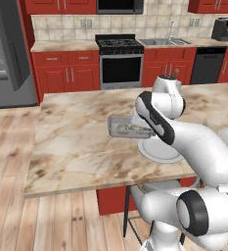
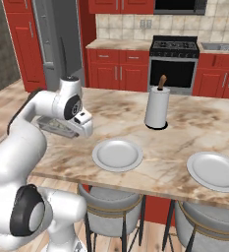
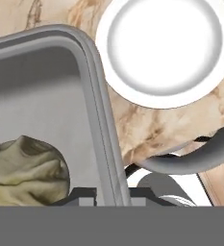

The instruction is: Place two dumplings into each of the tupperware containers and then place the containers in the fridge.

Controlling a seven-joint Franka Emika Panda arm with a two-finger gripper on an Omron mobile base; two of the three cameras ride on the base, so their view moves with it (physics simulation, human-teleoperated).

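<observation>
Two plates [image 2: 117, 154] show from the right base, plus a paper towel roll [image 2: 157, 107]. From the left base, the tupperware container [image 1: 119, 126] sits raised above the counter [image 1: 71, 142]. Hand view: gripper [image 3: 112, 193] jaws pinch its rim, a dumpling [image 3: 24, 170] inside.

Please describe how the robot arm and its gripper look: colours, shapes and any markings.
The arm is glossy white, built of rounded, tube-like segments with dark grey to black joint bands and round caps. The gripper has two small dark fingertips on a white hand. No cables or markings are visible.
</observation>
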